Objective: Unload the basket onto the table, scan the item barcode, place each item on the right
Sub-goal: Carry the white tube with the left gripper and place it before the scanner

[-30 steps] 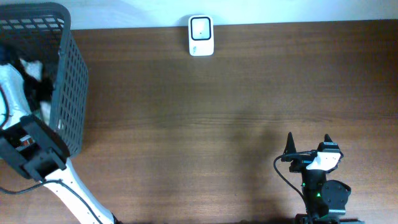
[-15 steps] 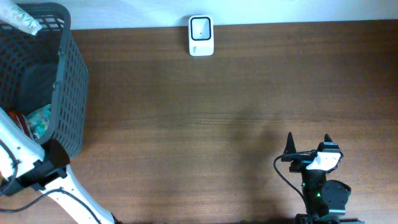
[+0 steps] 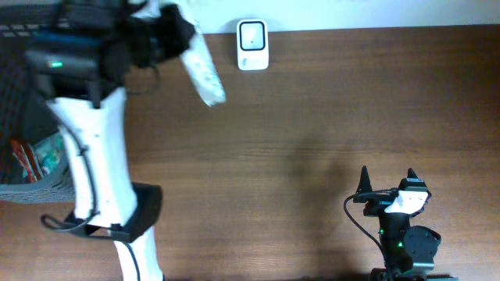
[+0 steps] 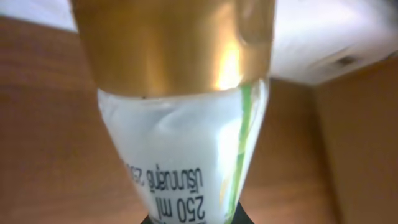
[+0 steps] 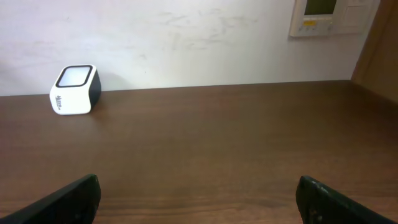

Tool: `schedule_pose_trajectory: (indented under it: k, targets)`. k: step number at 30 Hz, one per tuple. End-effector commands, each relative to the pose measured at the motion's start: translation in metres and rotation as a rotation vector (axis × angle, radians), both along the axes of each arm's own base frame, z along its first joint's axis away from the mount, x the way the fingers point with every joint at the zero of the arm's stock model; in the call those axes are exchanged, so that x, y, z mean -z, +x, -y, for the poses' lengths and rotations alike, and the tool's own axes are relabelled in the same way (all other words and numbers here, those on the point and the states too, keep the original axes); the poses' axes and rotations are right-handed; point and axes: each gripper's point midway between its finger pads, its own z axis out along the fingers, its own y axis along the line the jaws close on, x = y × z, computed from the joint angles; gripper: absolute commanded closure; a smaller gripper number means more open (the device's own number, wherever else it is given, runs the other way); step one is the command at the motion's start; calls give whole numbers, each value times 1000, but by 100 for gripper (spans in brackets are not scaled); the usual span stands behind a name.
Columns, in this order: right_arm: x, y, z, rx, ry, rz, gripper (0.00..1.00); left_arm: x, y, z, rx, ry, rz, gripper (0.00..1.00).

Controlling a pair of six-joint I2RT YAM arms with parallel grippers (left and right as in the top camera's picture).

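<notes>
**Tube held above bench, beside scanner**

The left tool is pinching a white tube, which hangs tilted in the air over the bench. The tube is near the white scanner at the far edge, to its left and not touching it. The left wrist view shows the tube's gold cap and "250 ml" print. The right tool sits at the near edge with its jaws spread and nothing between them, well apart from both. A dark basket stands at the left edge.
</notes>
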Motion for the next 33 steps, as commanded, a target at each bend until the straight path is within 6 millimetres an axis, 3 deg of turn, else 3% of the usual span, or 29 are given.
schedule_pose_trajectory:
  k: [1,5,11,15,23,26,30,33]
  targets:
    - [3,0,2,12,7,-1,1,37,-3,35,2,174,-63,100]
    - [3,0,2,12,7,-1,1,90,-6,70,72,273,-188,100]
    - [3,0,2,12,7,-1,1,196,-15,106,168,388,-390,100]
    - [3,0,2,12,7,-1,2,245,-17,108,179,422,-455,100]
    - [3,0,2,12,7,-1,1,294,-33,98,163,461,-562,96]
    - [3,0,2,12,7,-1,1,313,-3,96,100,499,-436,90]
    - [3,0,2,12,7,-1,1,319,33,109,57,448,-276,83]
    - [3,0,2,12,7,-1,1,313,47,109,36,458,-210,47]
